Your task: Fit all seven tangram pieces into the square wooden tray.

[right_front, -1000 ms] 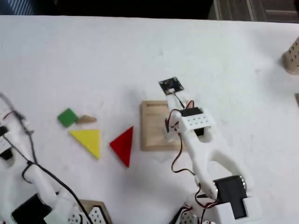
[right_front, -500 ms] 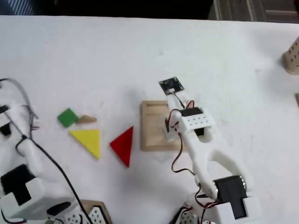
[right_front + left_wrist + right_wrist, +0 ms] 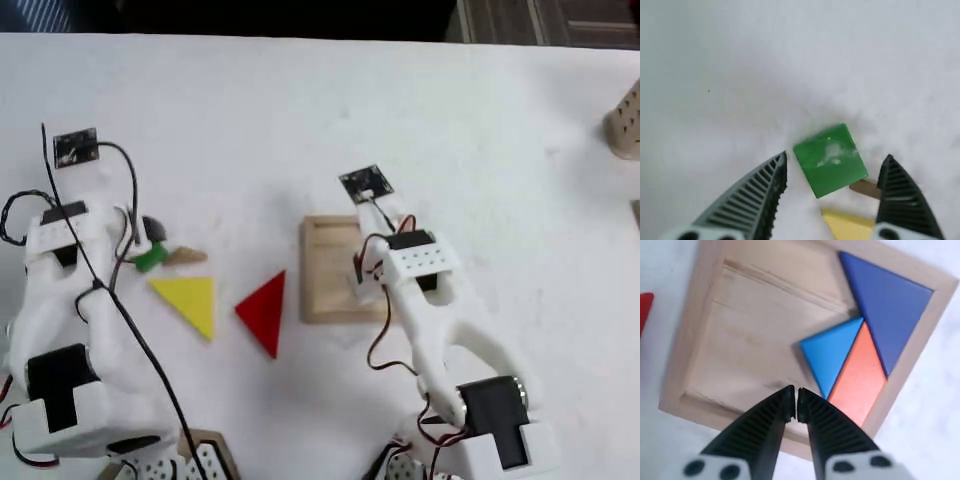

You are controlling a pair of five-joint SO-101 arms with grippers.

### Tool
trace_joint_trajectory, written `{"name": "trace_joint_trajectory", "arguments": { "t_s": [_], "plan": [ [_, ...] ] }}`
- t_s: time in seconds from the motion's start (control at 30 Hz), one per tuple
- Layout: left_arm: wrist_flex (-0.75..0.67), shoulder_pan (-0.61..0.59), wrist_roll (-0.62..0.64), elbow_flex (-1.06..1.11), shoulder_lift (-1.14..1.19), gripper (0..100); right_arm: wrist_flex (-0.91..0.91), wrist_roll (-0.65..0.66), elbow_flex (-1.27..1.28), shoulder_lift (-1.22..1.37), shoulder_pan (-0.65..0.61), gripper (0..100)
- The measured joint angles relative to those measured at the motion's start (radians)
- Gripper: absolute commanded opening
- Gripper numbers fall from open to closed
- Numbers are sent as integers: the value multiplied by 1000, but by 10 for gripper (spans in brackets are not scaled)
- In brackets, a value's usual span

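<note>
Left gripper [image 3: 835, 159] is spread wide around the green square [image 3: 829, 161], toward the table's [image 3: 300, 100] left edge, so it's lined up for a grab, I'd say. Right gripper [image 3: 796, 396] hangs pinched shut, empty, over the tray [image 3: 687, 335], probably parked for nudging pieces in.

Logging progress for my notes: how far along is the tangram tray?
Done: dark blue triangle, light blue triangle and orange parallelogram lie in the tray. In hand: the left gripper stands open around the green square. Left: that square, the tan piece, yellow triangle and red triangle, all outside.
</note>
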Motion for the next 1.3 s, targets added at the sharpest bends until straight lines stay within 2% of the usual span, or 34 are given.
{"name": "trace_joint_trajectory", "arguments": {
  "t_s": [0.27,0.4,0.63,0.87,1.0,1.13,1.3],
  "plan": [
    [58,0,236,-2,103,294,0,23,0,0,-2,18],
    [117,-2,261,-81,184,294,0,23,0,0,-2,18],
    [218,-2,404,-219,293,294,0,23,0,0,-2,18],
    [252,0,423,-275,334,288,0,23,0,0,-2,18],
    [252,0,430,-276,334,177,0,26,0,0,-2,18],
    [250,11,493,-298,334,60,0,32,0,0,-2,18],
    [250,9,509,-316,339,61,0,32,0,0,-3,18]
  ]
}}
